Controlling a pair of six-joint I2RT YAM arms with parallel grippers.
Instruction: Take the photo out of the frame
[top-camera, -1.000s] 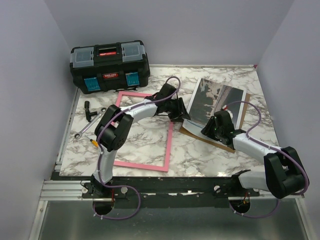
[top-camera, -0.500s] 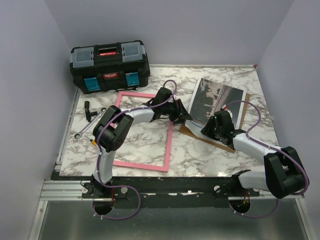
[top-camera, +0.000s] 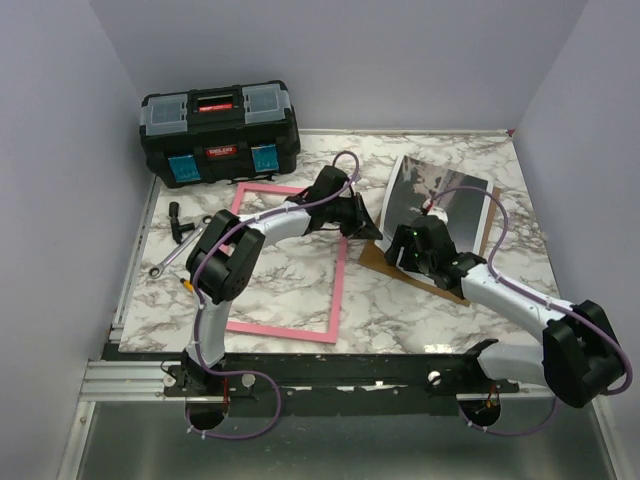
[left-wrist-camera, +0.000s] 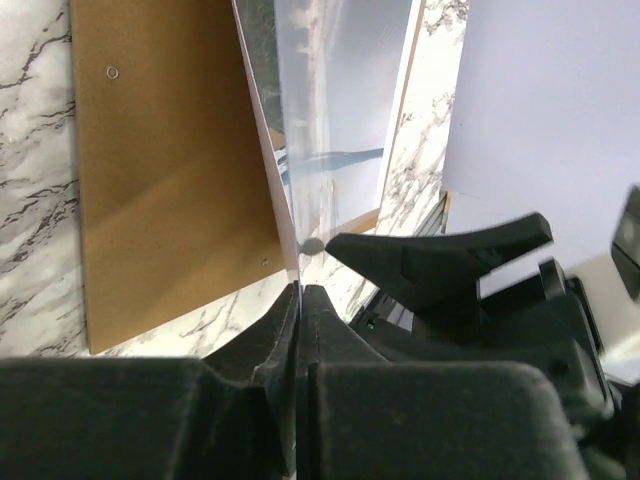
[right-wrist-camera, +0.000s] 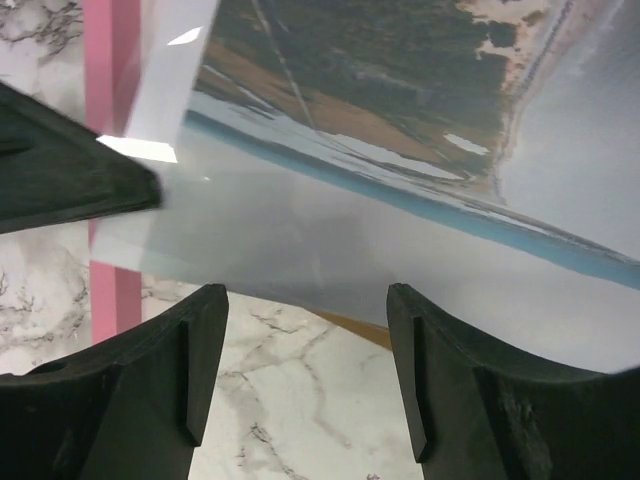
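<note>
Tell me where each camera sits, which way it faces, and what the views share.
Top external: above and behind the bases, facing down over the table; left arm, right arm, the toolbox and the frame show.
Left wrist: on the left arm, facing along its shut left gripper, which pinches the photo by its edge, backing board beyond.
Right wrist: on the right arm, facing past its open right gripper at the photo and frame.
Shared: both wrist views show the photo.
</note>
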